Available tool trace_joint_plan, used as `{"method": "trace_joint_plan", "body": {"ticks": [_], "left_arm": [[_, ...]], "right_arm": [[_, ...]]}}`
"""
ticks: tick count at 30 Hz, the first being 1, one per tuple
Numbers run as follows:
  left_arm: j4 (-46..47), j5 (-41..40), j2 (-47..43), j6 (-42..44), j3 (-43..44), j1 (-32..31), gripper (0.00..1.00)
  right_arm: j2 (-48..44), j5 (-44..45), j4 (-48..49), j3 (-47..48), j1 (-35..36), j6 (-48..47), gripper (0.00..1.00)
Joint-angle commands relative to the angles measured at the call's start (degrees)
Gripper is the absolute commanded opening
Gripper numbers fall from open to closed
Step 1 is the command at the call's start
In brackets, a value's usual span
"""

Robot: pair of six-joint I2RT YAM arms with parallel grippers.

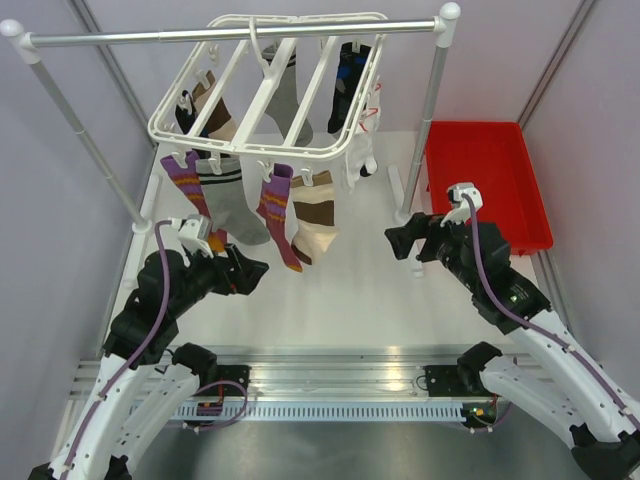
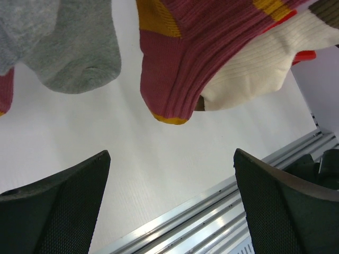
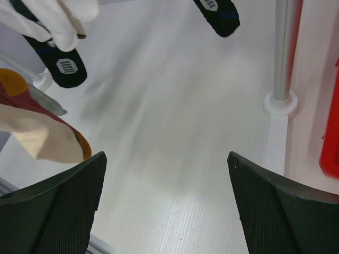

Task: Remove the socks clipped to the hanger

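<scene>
Approach step; no sock appears freed. The socks point(image 1: 232, 200) hang clipped to the hanger point(image 1: 262, 103). The left gripper point(image 1: 256, 271), wide and empty, sits below the maroon sock point(image 1: 277, 214). The right gripper point(image 1: 401, 241) is wide and empty. Next move, likely: left rises, grips the toe, pulls down.

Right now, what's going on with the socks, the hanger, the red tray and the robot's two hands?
Socks, clipped on, hanging down.
Hanger, hooked on the silver rail.
Red tray, empty.
Left gripper, open, holding nothing, just under the socks.
Right gripper, open, holding nothing.
</scene>
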Motion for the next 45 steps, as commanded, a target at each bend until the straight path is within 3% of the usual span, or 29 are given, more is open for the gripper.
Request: {"method": "trace_joint_plan", "body": {"ticks": [1, 6, 8, 18, 26, 29, 32, 33, 36, 39, 41, 45], "left_arm": [[4.43, 5.63, 0.03, 0.61, -0.83, -0.29, 1.0], [15.29, 16.0, 1.08, -5.71, -3.46, -0.28, 0.99], [17.61, 16.89, 1.17, -7.91, -4.08, -0.37, 0.99], [28.43, 21.64, 4.42, -13.64, -6.1, -0.9, 0.99], [29.3, 20.94, 5.3, -13.11, -6.1, -1.25, 0.99], [30.27, 20.5, 5.65, -13.28, -6.45, -1.43, 0.99], [30.89, 20.23, 6.35, -13.46, -6.45, -1.69, 0.99], [31.24, 19.8, 6.62, -13.37, -6.45, -1.87, 0.99], [31.94, 18.92, 7.14, -12.85, -6.54, -2.13, 0.99], [33.43, 19.09, 8.29, -12.4, -6.98, -2.31, 0.99], [34.75, 19.35, 9.25, -11.79, -7.07, -2.39, 0.99], [36.68, 20.23, 10.84, -10.3, -7.51, -2.57, 0.99]], "right_arm": [[-2.26, -4.72, 4.81, 2.01, 0.36, -3.04, 0.98], [1.85, -17.79, 13.68, 2.71, 1.06, -3.83, 0.98], [3.88, -18.88, 16.22, 3.68, 2.98, -4.45, 0.98], [18.19, -10.62, 27.3, 3.95, 18.18, -7.7, 0.97], [24.88, -8.85, 40.4, 0.88, 19.17, -3.23, 0.94], [26.64, -8.6, 43.92, 0.7, 19.25, -1.2, 0.84], [27.27, -6.85, 46.38, -0.26, 19.34, 0.37, 0.66], [27.09, -5.97, 46.73, -0.62, 19.25, 0.73, 0.5], [24.81, -3.5, 46.22, -1.15, 19.25, 1.26, 0.22], [22.44, -3.06, 38.85, 2.09, 19.25, 0.48, 0.14], [21.04, -2.62, 31.82, 4.9, 19.34, 0.38, 0.12], [18.39, -5.52, 27.23, 6.32, 19.25, 2.84, 0.13]]}}
